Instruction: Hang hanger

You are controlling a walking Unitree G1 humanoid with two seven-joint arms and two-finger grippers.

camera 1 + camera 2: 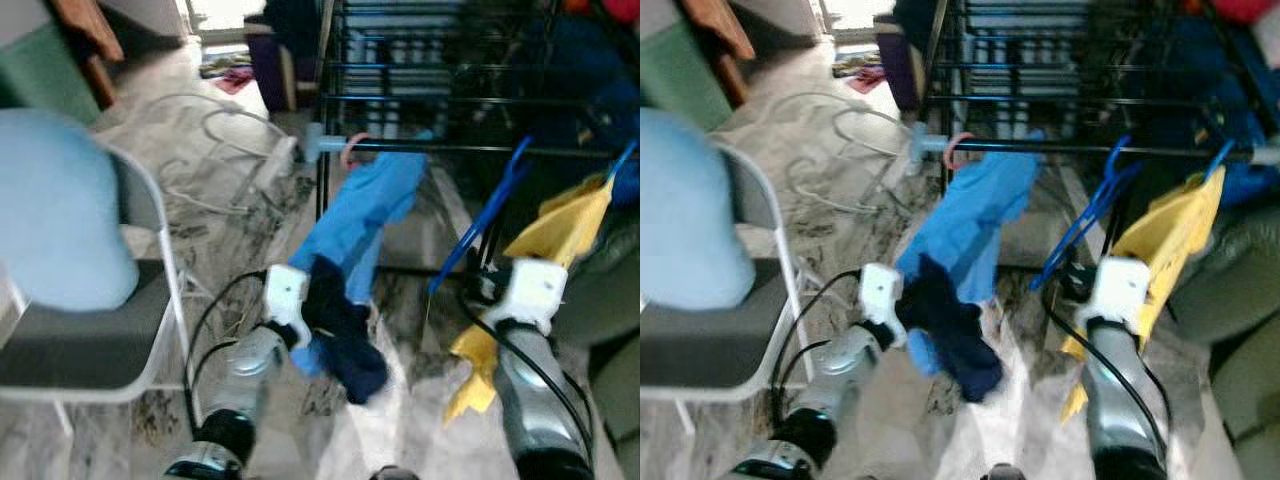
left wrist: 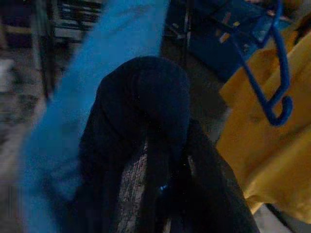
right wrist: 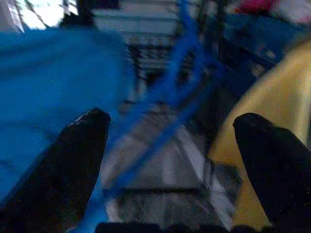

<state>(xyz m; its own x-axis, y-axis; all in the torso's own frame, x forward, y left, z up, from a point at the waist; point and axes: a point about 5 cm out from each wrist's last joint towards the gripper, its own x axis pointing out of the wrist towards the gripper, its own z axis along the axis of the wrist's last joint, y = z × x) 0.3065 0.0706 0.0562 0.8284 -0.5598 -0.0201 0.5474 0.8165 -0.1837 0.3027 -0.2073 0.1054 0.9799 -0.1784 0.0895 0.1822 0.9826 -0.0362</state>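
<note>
A black drying rack (image 1: 430,95) stands ahead, with a horizontal bar (image 1: 470,149) across its front. A pink hook (image 1: 352,150) on that bar carries a bright blue garment (image 1: 355,215). My left gripper (image 1: 325,290) is below it, shut on a dark navy cloth (image 1: 350,340) that hangs down and hides the fingers (image 2: 146,145). A blue hanger (image 1: 488,215) slants down from the bar beside a yellow garment (image 1: 560,225). My right gripper (image 3: 175,145) is open, and the blurred blue hanger (image 3: 180,87) lies between and beyond its two fingertips.
A white folding chair (image 1: 150,330) with a light blue cushion (image 1: 55,210) stands at the left. White cables (image 1: 215,150) trail over the marble floor (image 1: 230,260). Dark green upholstery (image 1: 1230,290) sits at the right. Blue-covered furniture stands behind the rack's right side (image 1: 600,90).
</note>
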